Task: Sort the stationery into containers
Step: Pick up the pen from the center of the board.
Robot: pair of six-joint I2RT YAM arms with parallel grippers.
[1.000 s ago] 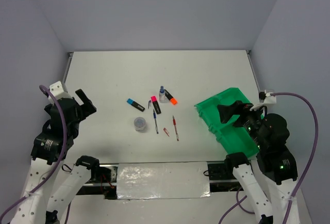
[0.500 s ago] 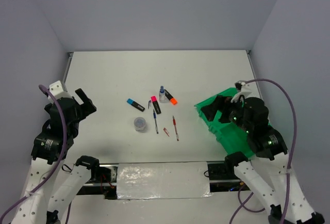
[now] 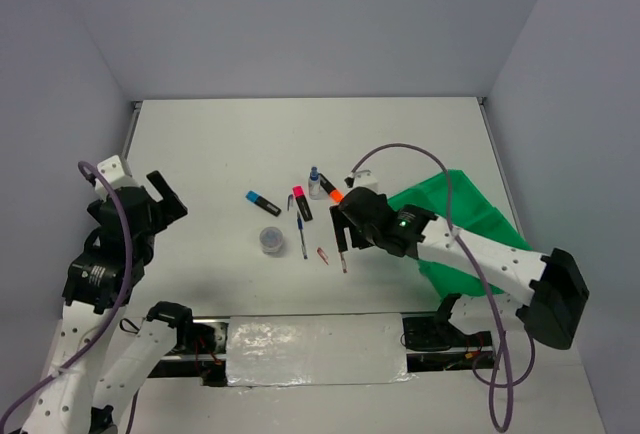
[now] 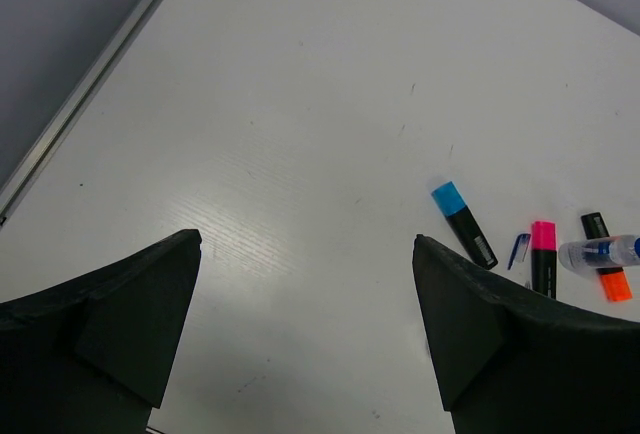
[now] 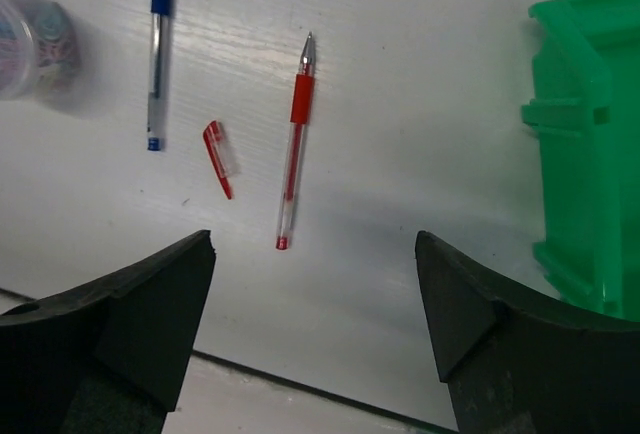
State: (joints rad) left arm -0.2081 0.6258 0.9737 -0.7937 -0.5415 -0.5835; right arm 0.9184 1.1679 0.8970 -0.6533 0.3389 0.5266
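White table (image 3: 220,144): scattered stationery (image 3: 301,204), green tray (image 3: 478,206)

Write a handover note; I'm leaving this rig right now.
Left gripper: open, empty, over the table at left.
Right gripper: open, empty, above the thin red pen; a loose red cap lies beside.
On the table, unsorted: black blue-capped highlighter, black pink-capped highlighter, black orange-capped highlighter, white blue-capped bottle, thin blue pen, round greyish tub.
Bright green plastic tray: right side, partly hidden.
Done: nothing seen sorted. Left: everything.
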